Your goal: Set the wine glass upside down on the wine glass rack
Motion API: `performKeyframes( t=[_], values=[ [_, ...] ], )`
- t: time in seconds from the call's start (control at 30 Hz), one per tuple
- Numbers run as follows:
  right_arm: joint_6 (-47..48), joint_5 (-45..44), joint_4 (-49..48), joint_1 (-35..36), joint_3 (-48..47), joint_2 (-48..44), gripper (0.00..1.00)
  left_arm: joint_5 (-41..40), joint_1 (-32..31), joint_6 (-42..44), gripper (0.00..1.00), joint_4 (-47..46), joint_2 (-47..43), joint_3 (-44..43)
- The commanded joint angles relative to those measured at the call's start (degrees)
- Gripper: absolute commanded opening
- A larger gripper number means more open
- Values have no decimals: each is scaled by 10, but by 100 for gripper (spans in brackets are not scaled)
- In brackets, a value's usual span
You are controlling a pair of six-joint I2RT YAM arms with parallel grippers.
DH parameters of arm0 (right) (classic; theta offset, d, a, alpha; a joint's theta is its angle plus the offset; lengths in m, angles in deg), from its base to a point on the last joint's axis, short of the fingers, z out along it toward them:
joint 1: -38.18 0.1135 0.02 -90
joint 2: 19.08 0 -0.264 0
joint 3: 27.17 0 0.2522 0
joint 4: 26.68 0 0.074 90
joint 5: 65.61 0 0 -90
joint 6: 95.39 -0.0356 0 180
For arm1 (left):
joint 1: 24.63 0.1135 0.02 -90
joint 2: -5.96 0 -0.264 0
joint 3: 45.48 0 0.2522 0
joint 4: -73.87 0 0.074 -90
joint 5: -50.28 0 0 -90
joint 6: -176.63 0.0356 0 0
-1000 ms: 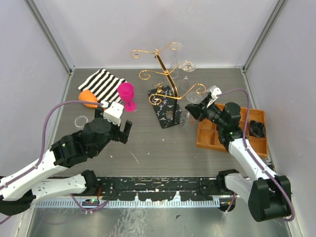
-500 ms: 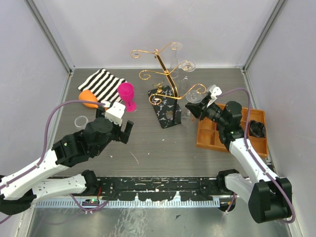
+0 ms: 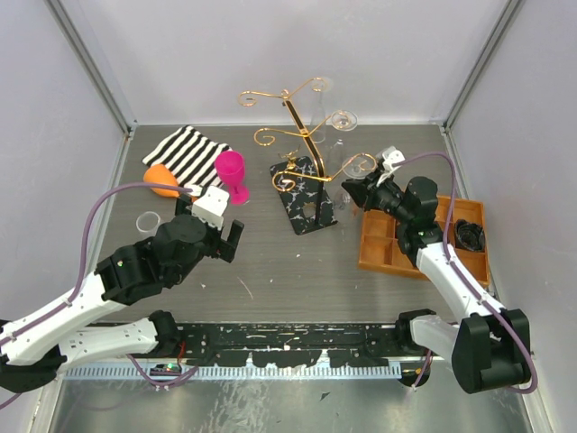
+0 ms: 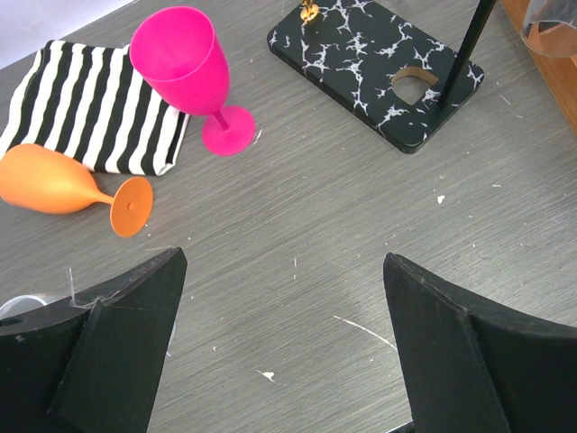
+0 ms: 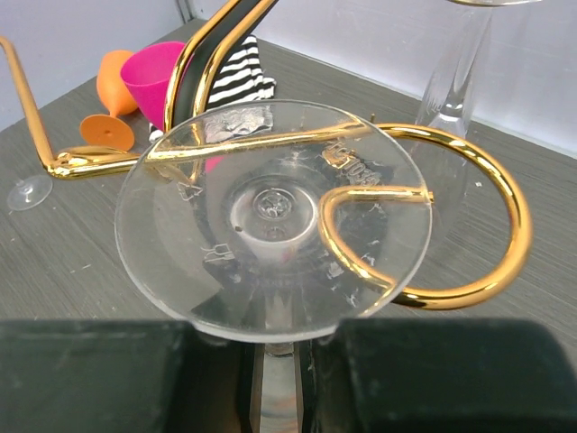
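Observation:
My right gripper (image 3: 364, 191) is shut on the stem of a clear wine glass (image 3: 355, 169), held upside down with its foot up. In the right wrist view the round foot (image 5: 270, 216) fills the middle just above my gripper (image 5: 279, 341) and overlaps a gold spiral arm (image 5: 469, 271). The wine glass rack (image 3: 302, 135) is a gold wire stand on a black marbled base (image 3: 304, 197). Another clear glass (image 3: 341, 120) hangs upside down on a higher arm. My left gripper (image 3: 225, 236) is open and empty over the table (image 4: 284, 262).
A pink glass (image 3: 232, 173) stands upright next to a striped cloth (image 3: 187, 153). An orange glass (image 3: 160, 180) lies on its side. An orange compartment tray (image 3: 388, 248) sits at the right, under my right arm, with a black object (image 3: 467, 234) in it.
My right gripper has carried the clear glass back, bringing its foot against the rack's lower right spiral arm. The left arm has not moved.

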Motion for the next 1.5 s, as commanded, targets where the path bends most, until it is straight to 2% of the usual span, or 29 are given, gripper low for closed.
performKeyframes(
  t=[0.0, 0.33, 0.67, 1.07, 1.2, 1.27, 1.37, 1.47],
  values=[
    [5, -43, -36, -3, -32, 1, 3, -4, 2, 3, 98, -20, -1, 8],
    [-26, -56, -63, -3, -42, 27, 7, -4, 2, 3, 98, -20, -2, 8],
    [-49, -104, -92, -3, -20, 15, 18, -2, 2, 4, 98, -19, -5, 7],
    [-43, -143, -94, -3, -10, -5, 20, -3, 2, 4, 98, -19, -9, 8],
    [-38, -145, -91, -3, -2, -23, 16, -3, 3, 5, 98, -19, -10, 8],
    [-32, -132, -88, -3, 3, -33, 8, -3, 2, 5, 98, -19, -11, 8],
    [-23, -71, -82, -3, 4, -46, 1, -4, 2, 5, 98, -20, -13, 8],
    [-19, -1, -56, -3, -4, -53, 1, -2, 3, 6, 98, -20, -18, 8]
  ],
)
